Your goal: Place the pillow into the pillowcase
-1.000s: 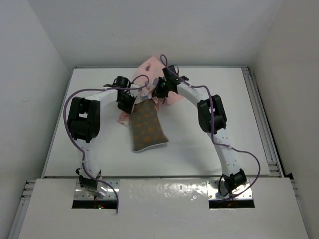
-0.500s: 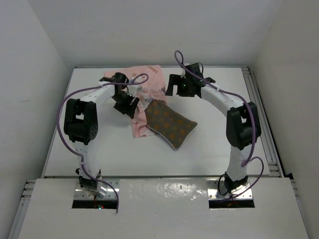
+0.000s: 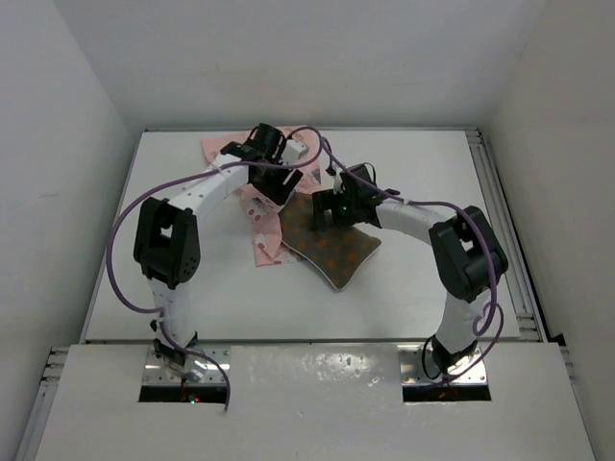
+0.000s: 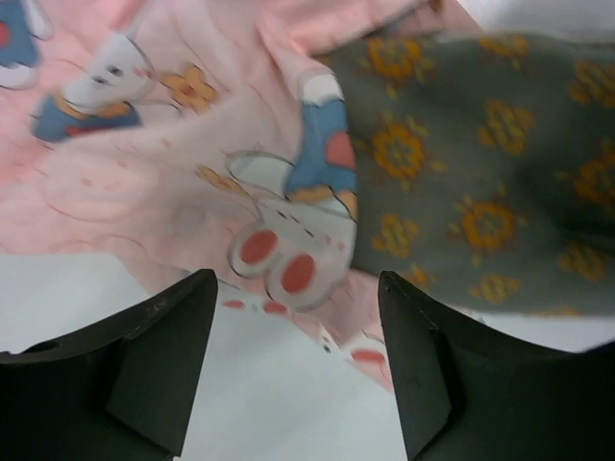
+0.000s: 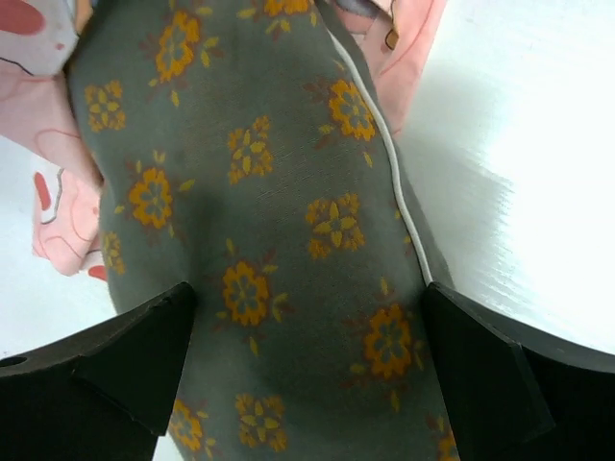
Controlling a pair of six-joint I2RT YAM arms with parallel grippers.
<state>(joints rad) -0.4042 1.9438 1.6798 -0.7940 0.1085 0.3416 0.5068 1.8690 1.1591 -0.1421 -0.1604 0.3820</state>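
From above, the left claw [image 3: 279,184] hangs over the rumpled pink bunny-print pillowcase [image 3: 258,240]. The right claw [image 3: 322,206] hangs over the flat brown flowered pillow [image 3: 336,252], which lies mid-table [image 3: 173,279] beside the cloth. At the left wrist the jaws are partly spread and grip nothing, and pink fabric laps the pillow's edge. At the right wrist the jaws are flung wide and empty, straddling the pillow's piped seam, with bare white tabletop alongside.

Robotics lab test cell, white table [image 3: 423,288], plain white walls [image 3: 317,58] on 3 sides, metal edge rail [image 3: 509,259]
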